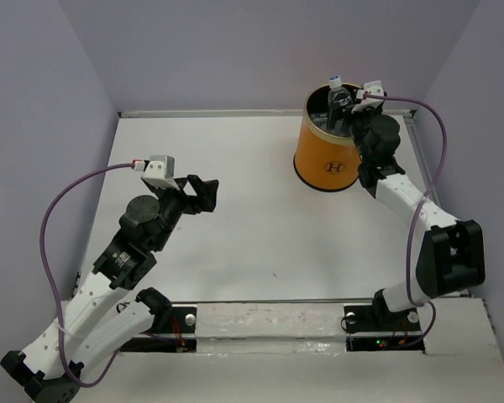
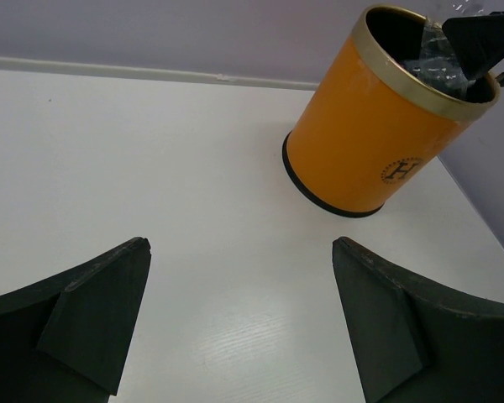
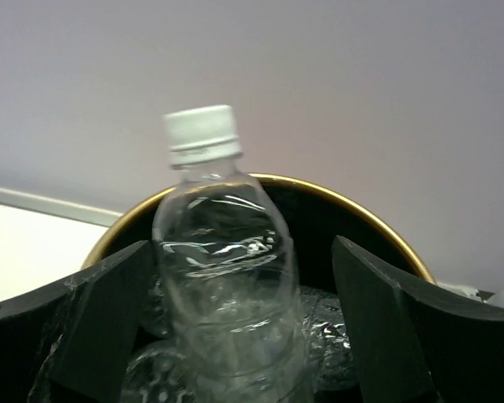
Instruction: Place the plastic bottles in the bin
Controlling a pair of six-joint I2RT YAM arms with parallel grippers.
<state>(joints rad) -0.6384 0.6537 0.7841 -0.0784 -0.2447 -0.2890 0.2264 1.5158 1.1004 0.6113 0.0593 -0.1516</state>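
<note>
The orange bin [image 1: 323, 156] stands at the back right of the table; it also shows in the left wrist view [image 2: 361, 143], and its gold rim shows in the right wrist view [image 3: 365, 211]. A clear plastic bottle [image 3: 223, 277] with a white cap stands upright in the bin, its cap [image 1: 333, 82] above the rim. My right gripper [image 3: 239, 243] is open at the bin's mouth [image 1: 346, 111], with its jaws either side of this bottle and a gap on the right. Other crumpled bottles [image 3: 340, 336] lie inside. My left gripper [image 2: 239, 243] is open and empty over the table [image 1: 207, 191].
The white table [image 1: 252, 243] is walled by pale purple panels at the back and sides. The bin's open top with bottles inside and the right gripper above it shows in the left wrist view [image 2: 454, 50].
</note>
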